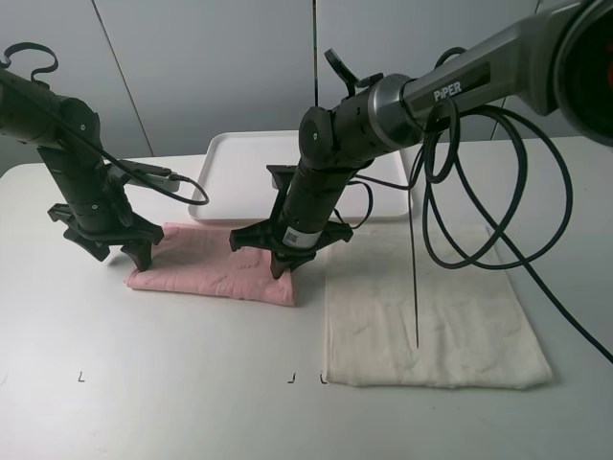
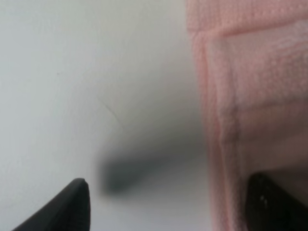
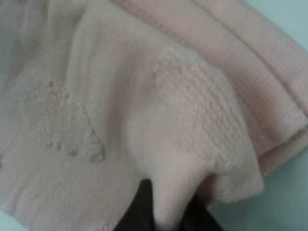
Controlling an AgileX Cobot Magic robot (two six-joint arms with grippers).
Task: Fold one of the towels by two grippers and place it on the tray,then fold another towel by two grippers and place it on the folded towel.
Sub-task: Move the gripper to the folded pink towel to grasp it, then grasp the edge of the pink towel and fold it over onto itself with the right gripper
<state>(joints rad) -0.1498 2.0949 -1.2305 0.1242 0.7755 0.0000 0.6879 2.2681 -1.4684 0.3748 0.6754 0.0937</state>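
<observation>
The pale pink towel (image 1: pixel 206 268) lies folded into a long strip on the table, in front of the white tray (image 1: pixel 239 153). My left gripper (image 1: pixel 120 251) stands open at the strip's left end. In the left wrist view its fingers (image 2: pixel 72 207) straddle the pink towel's edge (image 2: pixel 255 96), one over bare table and one over the cloth. My right gripper (image 1: pixel 280 264) is down at the strip's right end. In the right wrist view the right gripper (image 3: pixel 166 216) is shut on a raised pinch of the pink towel (image 3: pixel 144 96). The cream-white towel (image 1: pixel 431 316) lies flat to the right.
The tray holds nothing and sits at the back, behind the right arm. Black cables (image 1: pixel 498 220) from the right arm loop over the cream-white towel. Small black marks (image 1: pixel 81 377) show near the table's front edge.
</observation>
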